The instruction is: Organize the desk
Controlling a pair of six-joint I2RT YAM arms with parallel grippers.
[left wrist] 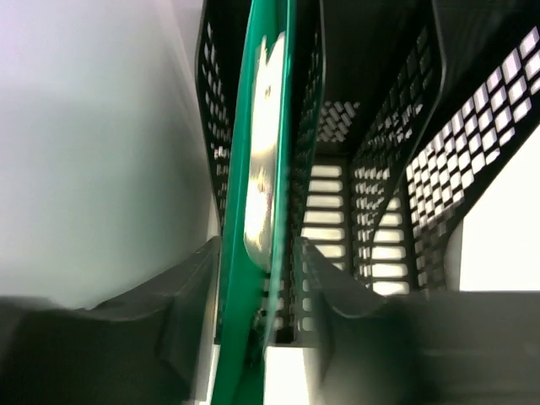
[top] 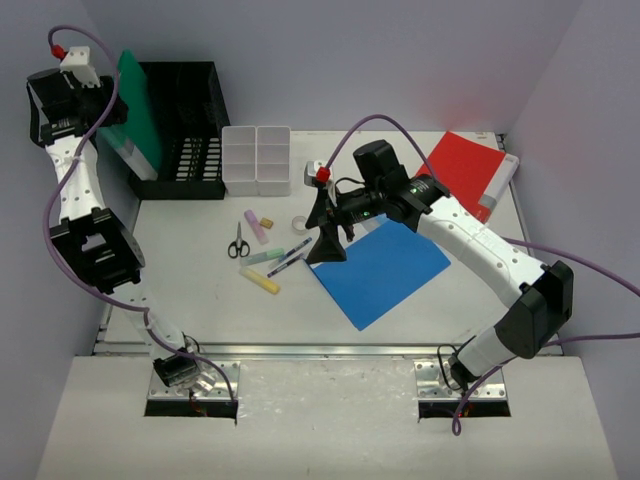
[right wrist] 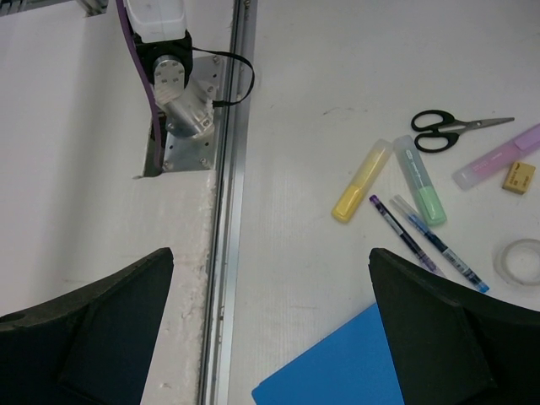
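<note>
White desk [right wrist: 321,186] lies below R jaws, spread wide apart.

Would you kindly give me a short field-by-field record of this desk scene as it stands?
left tool: straddles green folder in black mesh file rack; grip unclear
right tool: open, over the desk at blue folder edge
loose items: scissors, yellow highlighter, green highlighter, pink highlighter, pens, tape roll, eraser
far side: white compartment tray, red folder
</note>
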